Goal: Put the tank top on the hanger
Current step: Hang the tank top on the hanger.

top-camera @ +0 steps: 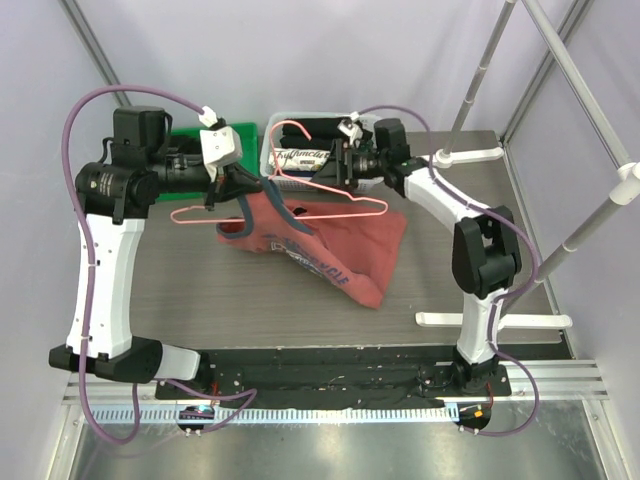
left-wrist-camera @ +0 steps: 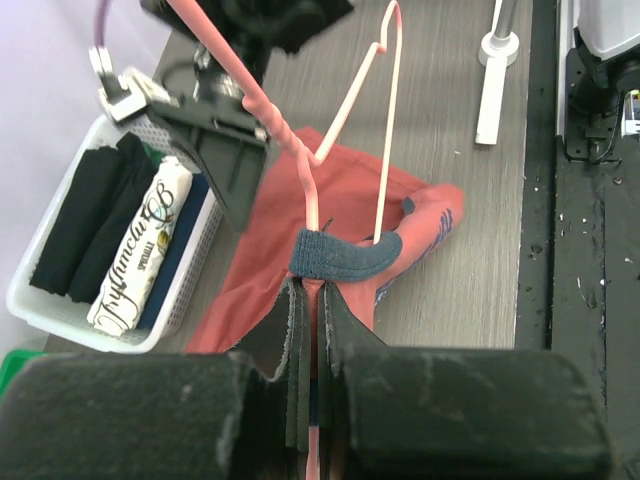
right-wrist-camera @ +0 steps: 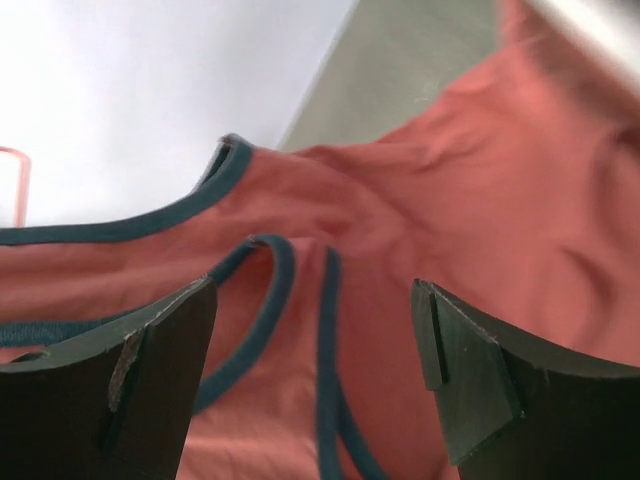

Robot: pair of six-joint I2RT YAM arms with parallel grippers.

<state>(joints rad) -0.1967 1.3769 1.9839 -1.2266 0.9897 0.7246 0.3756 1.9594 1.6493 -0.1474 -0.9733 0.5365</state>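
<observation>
While the left gripper (left-wrist-camera: 312, 300) is clamping the hanger (left-wrist-camera: 250, 91), the right gripper (right-wrist-camera: 312, 290) is hovering spread open.
The tank top (top-camera: 355, 245) is draping a navy strap over the wire.

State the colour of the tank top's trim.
Navy blue trim on the rust-red tank top; best in the right wrist view.

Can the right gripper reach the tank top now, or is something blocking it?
Probably yes: the right gripper is open, and the tank top lies just beyond its spread jaws, with nothing visible in between.
</observation>
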